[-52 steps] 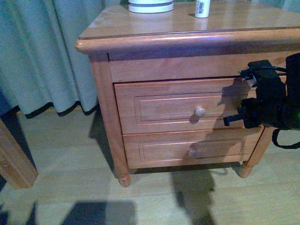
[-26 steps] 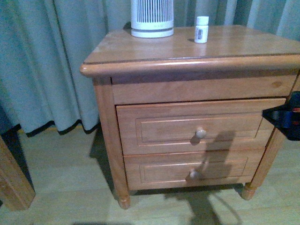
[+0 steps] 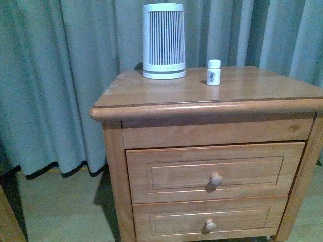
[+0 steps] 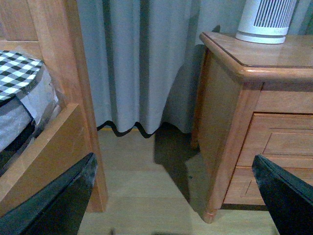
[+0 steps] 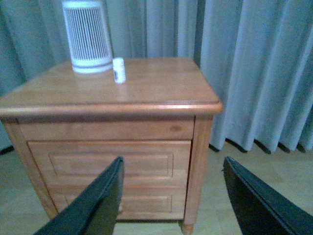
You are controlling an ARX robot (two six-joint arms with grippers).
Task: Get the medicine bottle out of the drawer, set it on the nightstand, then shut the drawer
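Medicine bottle upright on nightstand, cap up, drawer shut, both hands released

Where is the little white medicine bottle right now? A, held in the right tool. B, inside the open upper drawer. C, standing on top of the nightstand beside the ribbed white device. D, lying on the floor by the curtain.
C: the medicine bottle stands upright on the nightstand top, just to the side of the ribbed white device, while the upper drawer is shut.
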